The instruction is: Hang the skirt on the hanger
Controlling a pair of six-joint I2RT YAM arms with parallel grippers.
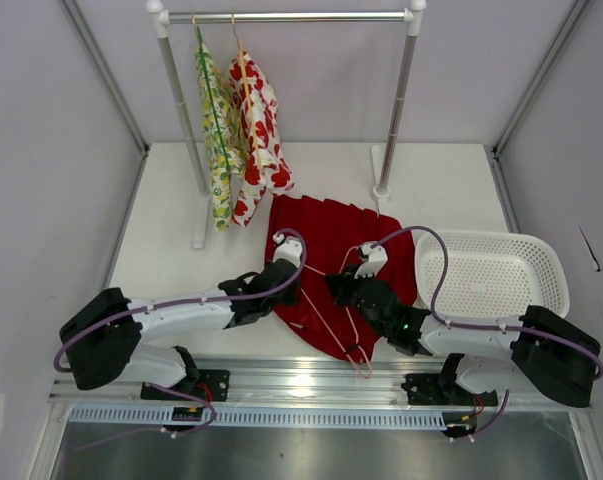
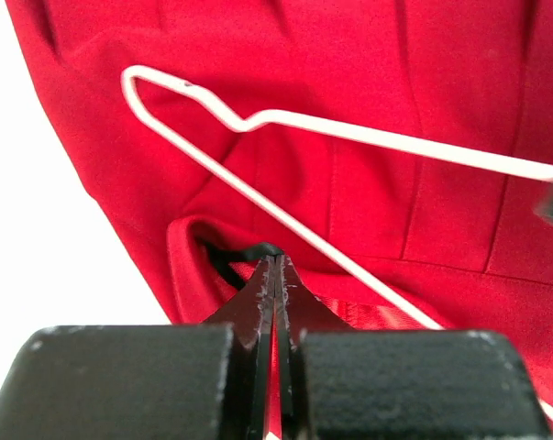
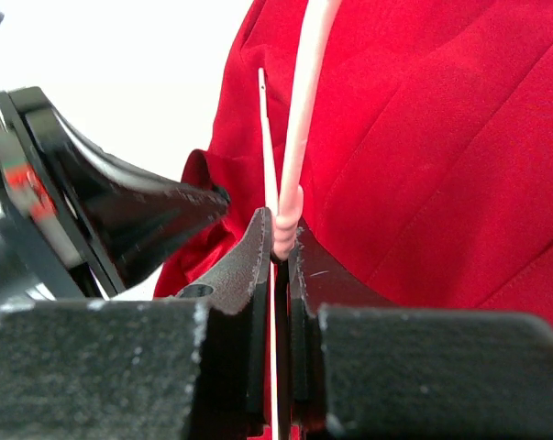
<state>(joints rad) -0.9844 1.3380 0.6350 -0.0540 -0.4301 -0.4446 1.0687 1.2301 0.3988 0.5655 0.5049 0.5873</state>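
Left gripper (image 2: 276,264) fully closed, pinching skirt (image 1: 326,235) edge fold. Right gripper (image 3: 281,240) clamped on hanger (image 2: 349,128) neck. Skirt flat on white table (image 1: 171,210), hanger atop. Pale walls (image 1: 41,150); clothes rack (image 1: 291,16) at rear.

Left gripper (image 2: 276,268): jaws pressed together, tips nipping a raised fold at the skirt (image 2: 368,64) edge. Hanger (image 2: 349,128) lies on the red cloth, bent corner upper left, two wires running right. White table (image 2: 28,238) at left.
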